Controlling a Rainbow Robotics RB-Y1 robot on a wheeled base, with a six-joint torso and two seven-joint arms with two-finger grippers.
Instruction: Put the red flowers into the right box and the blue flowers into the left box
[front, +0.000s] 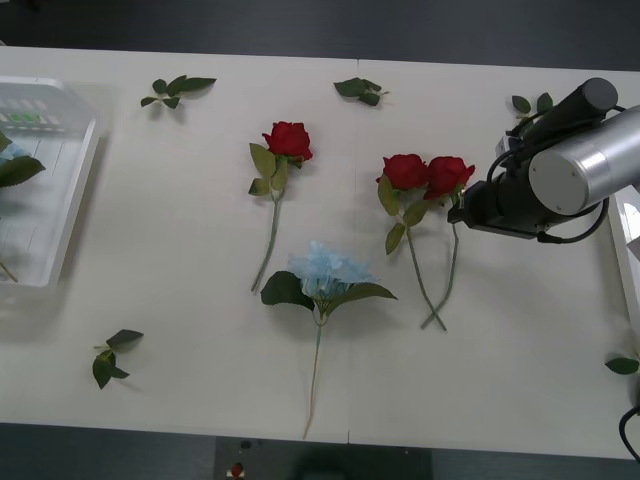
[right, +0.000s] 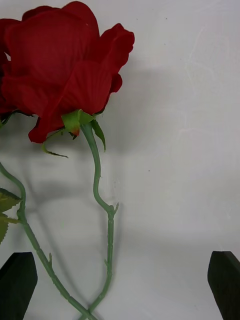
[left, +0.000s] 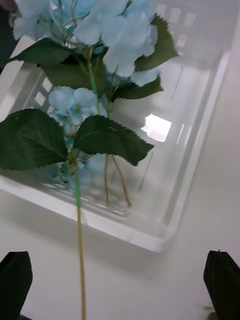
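Three red flowers lie on the white table: one (front: 288, 140) alone in the middle and two (front: 405, 170) (front: 447, 175) side by side with crossed stems. My right arm (front: 560, 170) reaches to the rightmost rose. In the right wrist view my right gripper (right: 120, 285) is open, its black fingers (right: 17, 285) wide apart, with that rose's head (right: 65, 65) and stem (right: 102, 200) just ahead. One blue flower (front: 328, 270) lies mid-table. My left gripper (left: 120, 285) hangs open over the left box (left: 150, 240), which holds blue flowers (left: 115, 40); one stem (left: 79, 240) crosses its rim.
The left box (front: 60, 200) sits at the table's left edge, and a white rim of the right box (front: 628, 250) shows at the right edge. Loose green leaf sprigs (front: 175, 90) (front: 360, 90) (front: 112, 355) lie scattered about. The table's front edge is close below.
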